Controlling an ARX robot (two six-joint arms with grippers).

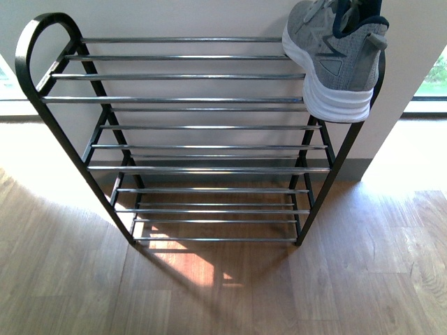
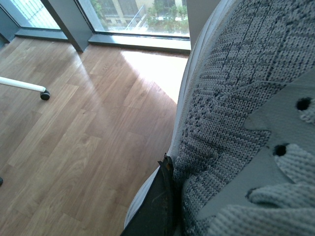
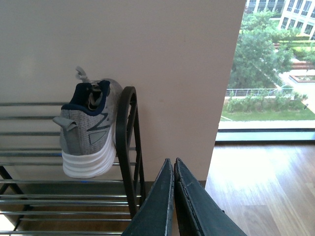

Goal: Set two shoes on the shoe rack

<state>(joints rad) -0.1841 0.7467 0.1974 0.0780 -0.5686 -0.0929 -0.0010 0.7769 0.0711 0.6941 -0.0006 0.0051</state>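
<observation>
I am looking at a black shoe rack (image 1: 209, 100) standing on a wooden floor (image 1: 223, 293) against a pale wall (image 1: 174, 17). It has four tiers of thin chrome rails running left to right, with a rounded loop of frame at each end.

One grey knit sneaker (image 1: 335, 56) sits on the top tier at the far right end. Its long axis runs front to back, across the rails. The toe points at the wall and the heel points towards me. The thick white heel hangs out past the front rail. From the right wrist view the shoe sits just beside the right end loop, navy collar upward.

To the left of this sneaker the top rails run open all the way to the left loop. Floor lies open in front of the rack.

Neither arm shows in the front view. The right gripper (image 3: 173, 196) hangs off the rack's right end, well apart from the shoe, its fingers pressed together on nothing.

The left gripper (image 2: 160, 196) holds a second sneaker (image 2: 236, 98) up above the floor, near a window (image 2: 142, 14). Only one dark finger shows, lying against the knit side beside the white sole edge. The shoe fills the view, with eyelets and laces visible, and I cannot tell which way it points.
</observation>
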